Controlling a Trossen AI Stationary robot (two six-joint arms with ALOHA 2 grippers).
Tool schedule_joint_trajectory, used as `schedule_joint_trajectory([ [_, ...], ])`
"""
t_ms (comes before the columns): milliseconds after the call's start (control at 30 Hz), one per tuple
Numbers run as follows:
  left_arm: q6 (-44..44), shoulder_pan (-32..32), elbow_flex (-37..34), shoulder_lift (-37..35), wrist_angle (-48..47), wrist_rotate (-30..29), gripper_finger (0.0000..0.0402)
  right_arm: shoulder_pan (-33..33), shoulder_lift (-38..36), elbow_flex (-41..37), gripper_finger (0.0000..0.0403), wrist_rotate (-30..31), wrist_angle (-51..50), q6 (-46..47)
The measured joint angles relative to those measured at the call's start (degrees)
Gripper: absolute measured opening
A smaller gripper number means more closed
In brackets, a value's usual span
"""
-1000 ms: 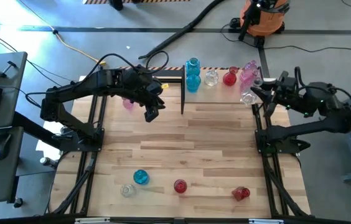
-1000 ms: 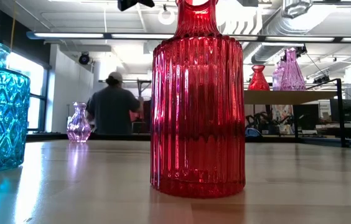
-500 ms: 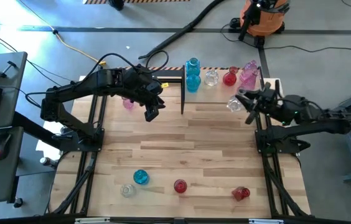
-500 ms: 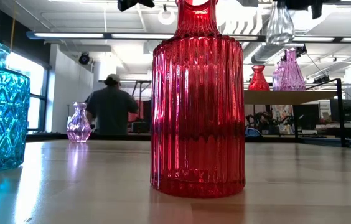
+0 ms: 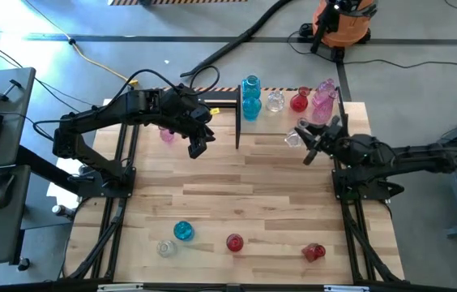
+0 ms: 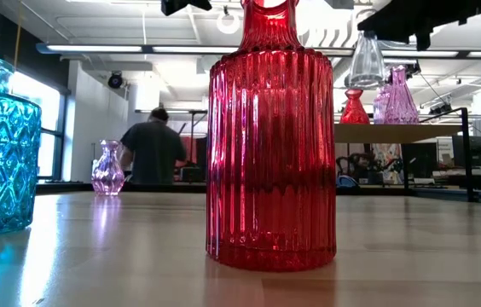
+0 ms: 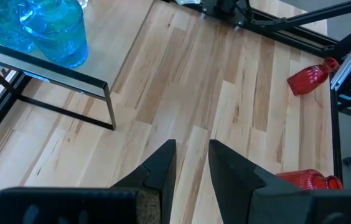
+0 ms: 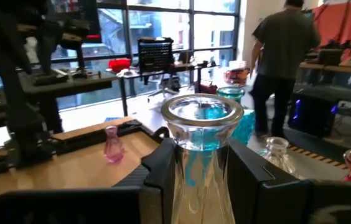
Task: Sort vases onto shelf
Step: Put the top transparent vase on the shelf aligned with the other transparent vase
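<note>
Clear glass vase [image 5: 293, 138] hangs gripped at the neck in our right tool [image 5: 307, 143]; we should keep it upright and lower gently beside the shelf's [image 5: 289, 109] other clear vase [image 5: 274, 100], while the left tool [image 5: 197, 144] waits empty, fingers slightly parted.

We see a grey concrete floor [image 5: 172, 32] with an orange shop vacuum [image 5: 340, 23], tall windows [image 8: 163, 31], ceiling strip lights [image 6: 138, 49], and a person [image 6: 153, 149] standing beyond.

Two dark, near-black jointed arms, each built of slim tubular links and bulkier joint housings. Left arm [image 5: 115, 118]: a black cable loops off its upper link. Right arm [image 5: 407, 154]: matte black links likewise. Fingers [image 7: 157, 174] of the left gripper [image 5: 198, 146]: black, wedge-shaped, tapering to flat tips. Right gripper [image 5: 311, 142]: the same black, blocky fingers [image 8: 163, 168].
</note>
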Motion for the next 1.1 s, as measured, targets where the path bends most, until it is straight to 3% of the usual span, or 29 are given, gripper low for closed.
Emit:
schedule_joint_trajectory([
  [433,0.04,0.00,0.00,0.00,-0.04,-0.02,0.0086,-0.50,12.36,-0.99,0.0083,7.97,14.57,-5.95],
  [900,0.04,0.00,0.00,0.00,-0.04,-0.04,0.0086,-5.53,25.94,-0.99,0.0083,9.29,30.14,-5.47],
  [1100,0.04,0.00,0.00,0.00,-0.04,-0.07,0.0086,-7.81,28.79,-0.99,0.0083,7.96,31.39,-4.73],
])
